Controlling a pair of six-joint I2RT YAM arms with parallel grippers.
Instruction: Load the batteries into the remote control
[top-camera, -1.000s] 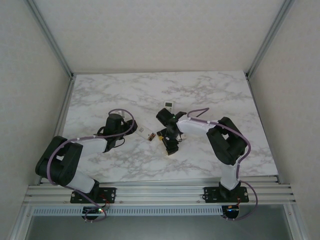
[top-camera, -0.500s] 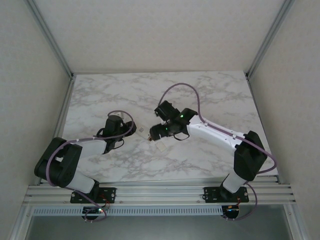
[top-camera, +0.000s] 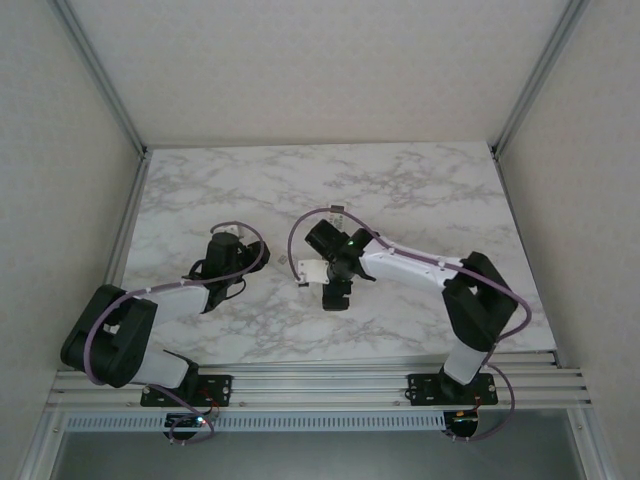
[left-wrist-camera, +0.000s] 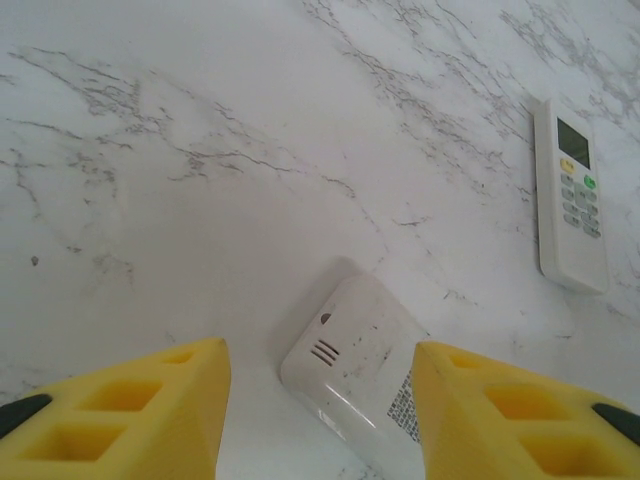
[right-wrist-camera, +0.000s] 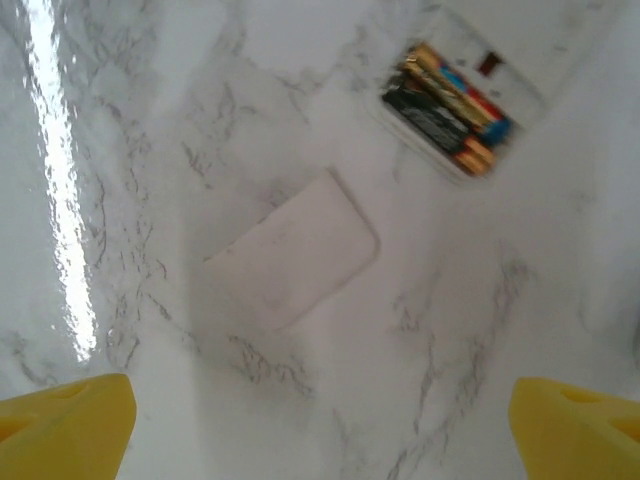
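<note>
Right fingers (right-wrist-camera: 60, 425), now spread wide and empty, have swung back above the loose cover (right-wrist-camera: 290, 250) lying mid-frame on the tabletop (right-wrist-camera: 150, 120). The batteries (right-wrist-camera: 445, 105) sit in the open bay of the remote (right-wrist-camera: 520, 45), upper right. Left fingers (left-wrist-camera: 150, 410), half apart, flank its end. Refitting the cover likely comes next.

You're looking at a surface (right-wrist-camera: 60, 200) that is shining glossy and smooth, marble-patterned. The remote control (left-wrist-camera: 350, 370) is showing white plastic, scuffed with dark specks. The batteries (right-wrist-camera: 445, 105) are gleaming with gold, metallic-looking parts. The yellow fingers (left-wrist-camera: 130, 410) are looking matt.
</note>
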